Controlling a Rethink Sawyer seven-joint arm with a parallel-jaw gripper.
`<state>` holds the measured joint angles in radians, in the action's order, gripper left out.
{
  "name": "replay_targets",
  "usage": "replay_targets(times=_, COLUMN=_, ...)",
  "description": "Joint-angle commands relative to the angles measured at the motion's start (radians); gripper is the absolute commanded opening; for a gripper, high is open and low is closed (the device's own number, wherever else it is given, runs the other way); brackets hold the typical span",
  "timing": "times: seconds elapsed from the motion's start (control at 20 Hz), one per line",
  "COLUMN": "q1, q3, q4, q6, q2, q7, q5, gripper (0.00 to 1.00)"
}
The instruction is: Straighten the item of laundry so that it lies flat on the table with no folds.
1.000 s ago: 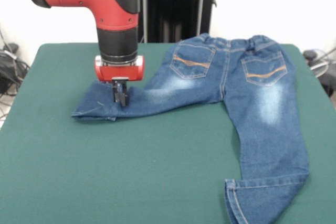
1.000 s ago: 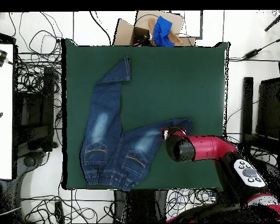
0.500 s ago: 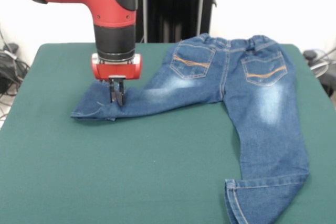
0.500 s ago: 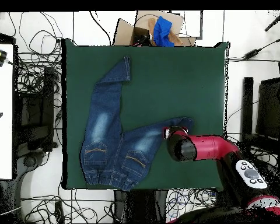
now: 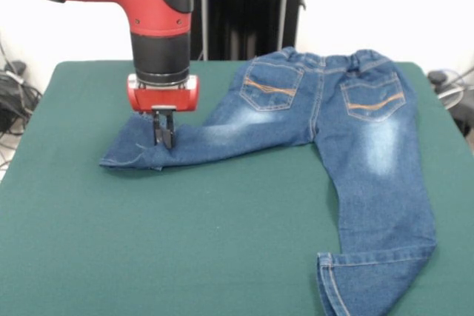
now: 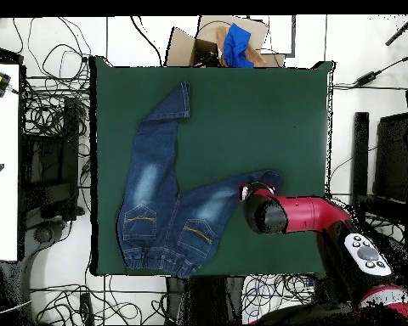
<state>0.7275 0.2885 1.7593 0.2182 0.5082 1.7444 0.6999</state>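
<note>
**Gripper pinching the hem end of one jeans leg**

The jeans (image 5: 318,120) lie back pockets up on the green table (image 5: 185,242), waistband at the far edge in the front view. One leg runs straight toward the near edge, its hem turned over. The other leg angles sideways. The gripper (image 5: 163,137) stands upright on that leg near its hem, fingers narrowed onto the denim

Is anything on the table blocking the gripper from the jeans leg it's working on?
Nothing visible. The gripper is already down on the blue denim jeans near one leg's hem, with only bare green felt table around it.
</note>
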Motion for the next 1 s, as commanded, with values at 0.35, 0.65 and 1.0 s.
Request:
replay_targets(times=0.35, q1=-0.096, q3=-0.019, q4=0.060, q6=0.226, q2=0.299, q7=0.055, q5=-0.132, gripper=0.00)
replay_targets(times=0.65, q1=-0.044, q3=0.018, q4=0.135, q6=0.280, q2=0.411, q7=-0.005, q5=-0.179, gripper=0.00)
replay_targets(times=1.0, q1=-0.061, q3=0.028, q4=0.142, q6=0.392, q2=0.496, q7=-0.024, q5=-0.234, gripper=0.00)
